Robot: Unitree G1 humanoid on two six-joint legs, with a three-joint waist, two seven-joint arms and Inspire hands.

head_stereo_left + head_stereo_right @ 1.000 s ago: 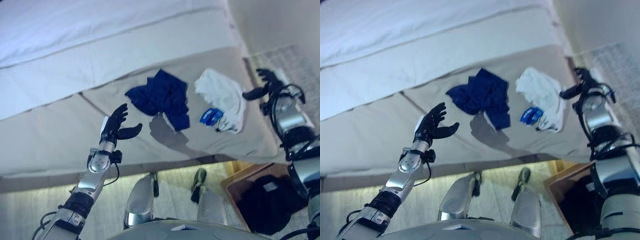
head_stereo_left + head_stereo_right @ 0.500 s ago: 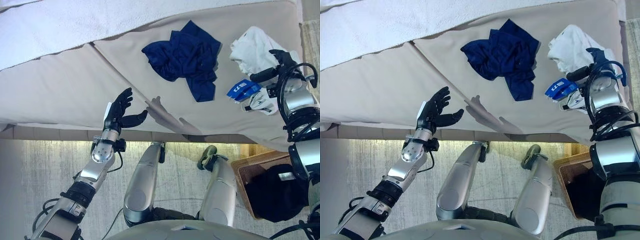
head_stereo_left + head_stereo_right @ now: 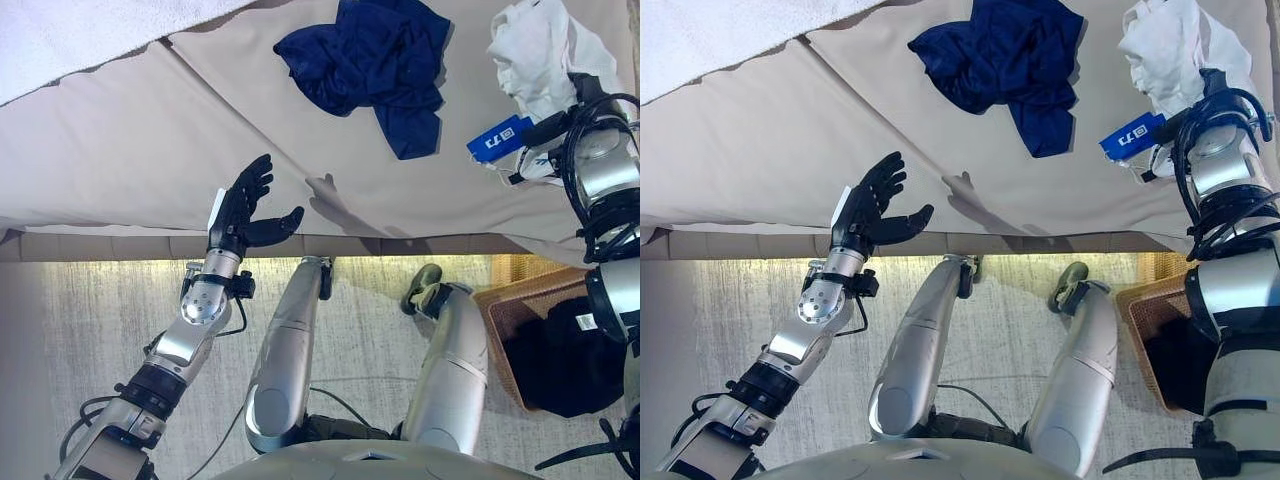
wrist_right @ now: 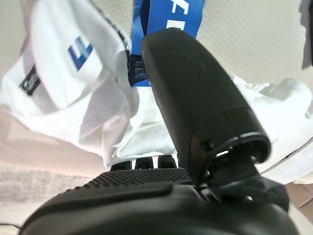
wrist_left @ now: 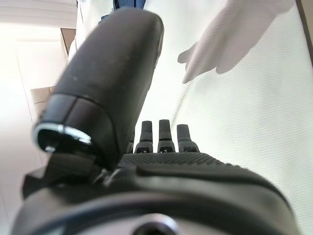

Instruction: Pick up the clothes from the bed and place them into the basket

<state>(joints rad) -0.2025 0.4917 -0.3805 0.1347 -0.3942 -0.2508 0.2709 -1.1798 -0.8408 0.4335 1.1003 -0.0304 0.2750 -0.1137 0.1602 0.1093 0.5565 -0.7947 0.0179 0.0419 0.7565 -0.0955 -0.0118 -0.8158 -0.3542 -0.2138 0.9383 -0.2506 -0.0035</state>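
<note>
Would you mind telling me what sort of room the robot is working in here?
Most likely a bedroom: a wide bed with a beige cover fills the view, loose clothes lie on it, a navy garment and a white garment, and a wicker basket stands on the floor beside it.

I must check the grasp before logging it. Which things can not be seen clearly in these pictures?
- Right hand fingers: buried in the white garment in the right wrist view, and behind the wrist in the eye views.
- White garment: cut off by the top edge in the eye views.
- Basket: partly behind the right arm; its dark contents cannot be identified.
</note>
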